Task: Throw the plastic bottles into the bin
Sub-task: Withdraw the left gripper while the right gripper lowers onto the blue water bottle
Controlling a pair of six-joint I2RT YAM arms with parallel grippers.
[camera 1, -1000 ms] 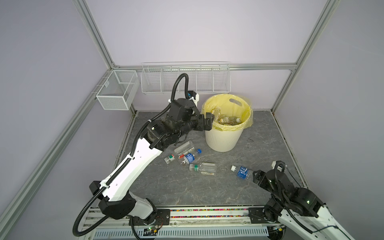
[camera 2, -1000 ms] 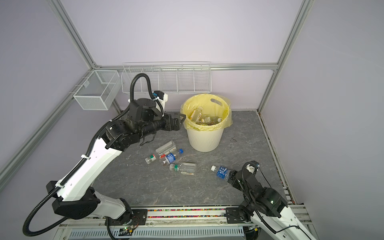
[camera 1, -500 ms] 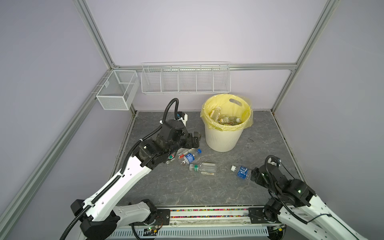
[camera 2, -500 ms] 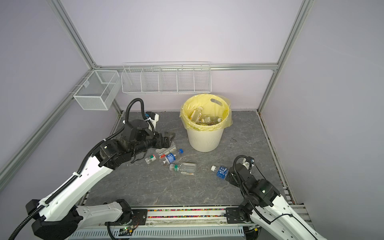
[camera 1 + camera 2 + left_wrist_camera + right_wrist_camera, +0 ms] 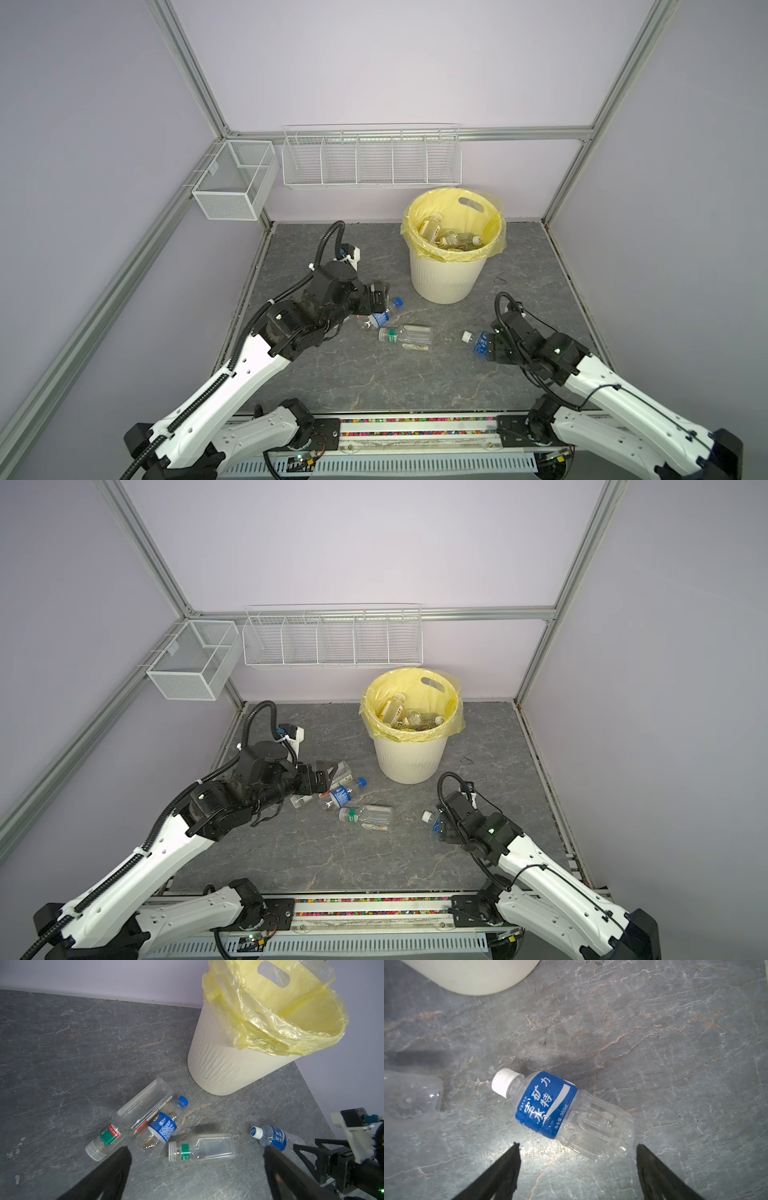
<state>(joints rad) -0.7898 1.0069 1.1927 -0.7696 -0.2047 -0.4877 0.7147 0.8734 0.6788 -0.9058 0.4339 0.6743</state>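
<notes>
I'm lining up picks: my right gripper [image 5: 577, 1145], spread and empty, hovers by the clear white-capped, blue-labelled plastic bottle [image 5: 550, 1105] lying toward the grey worktop's [image 5: 374, 374] right edge, my left gripper [image 5: 197, 1153] is likewise spread over three more clear bottles [image 5: 162, 1128] near the cream ribbed plastic bin [image 5: 442, 278], so next I should lower, straddle and pinch.

mesh basket [image 5: 226, 203] | wire rack [image 5: 371, 166] | floor [image 5: 374, 374]: grey, marbled

Clear glossy plastic bottles [image 5: 202, 1147], matt ribbed bin [image 5: 224, 1068], crinkly liner [image 5: 270, 1028]
</notes>
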